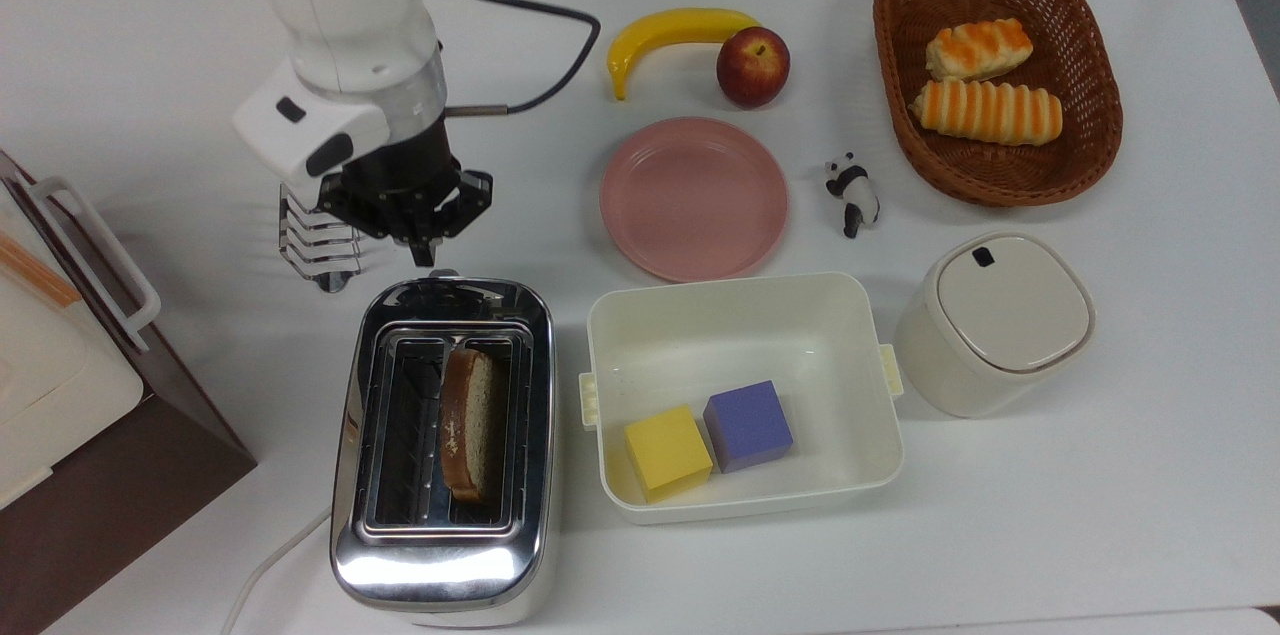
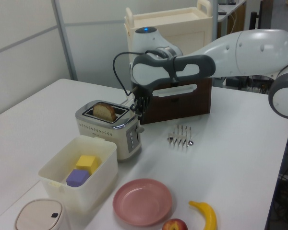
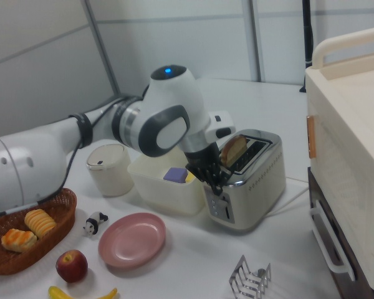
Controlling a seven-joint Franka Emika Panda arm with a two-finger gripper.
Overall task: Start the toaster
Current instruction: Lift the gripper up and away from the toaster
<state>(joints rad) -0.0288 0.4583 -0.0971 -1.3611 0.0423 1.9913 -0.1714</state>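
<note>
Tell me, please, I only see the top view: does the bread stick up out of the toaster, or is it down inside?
Observer: It sticks up. In the left view the bread slice stands above the top of the toaster.
Operator: Is the gripper pushing the lever?
Observer: No. In the left view the gripper hangs higher than the lever, not on it.
Operator: What's on that end of the toaster?
Observer: The right view shows a column of small buttons on the end face.
</note>
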